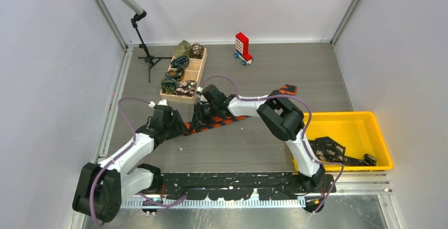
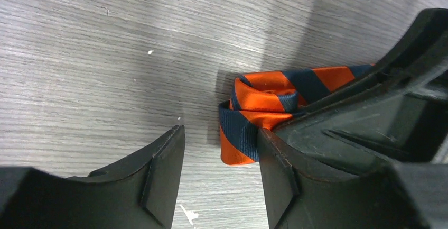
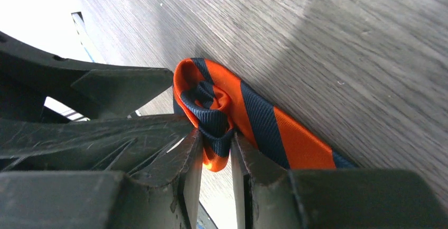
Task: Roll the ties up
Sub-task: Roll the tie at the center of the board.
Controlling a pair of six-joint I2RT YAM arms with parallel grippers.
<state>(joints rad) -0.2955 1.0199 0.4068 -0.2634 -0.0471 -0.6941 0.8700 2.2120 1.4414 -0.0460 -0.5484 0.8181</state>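
An orange-and-navy striped tie point(image 1: 232, 119) lies across the middle of the table, with its wide end point(image 1: 288, 89) at the far right. Its left end is wound into a small roll point(image 2: 264, 99) point(image 3: 211, 99). My right gripper point(image 3: 216, 152) is shut on a fold of that roll, and fabric fills the narrow gap between its fingers. From the left, my left gripper point(image 2: 222, 149) stands open, with the roll's edge against its right finger point(image 2: 277, 181) and bare table between the jaws. In the top view both grippers point(image 1: 182, 126) point(image 1: 202, 115) meet at the tie's left end.
A wooden box point(image 1: 196, 76) at the back left holds several rolled ties. A yellow bin point(image 1: 370, 120) at the right holds dark ties point(image 1: 327, 149). A red-and-white toy block point(image 1: 243, 48) stands at the back, and a microphone stand point(image 1: 143, 44) at the far left.
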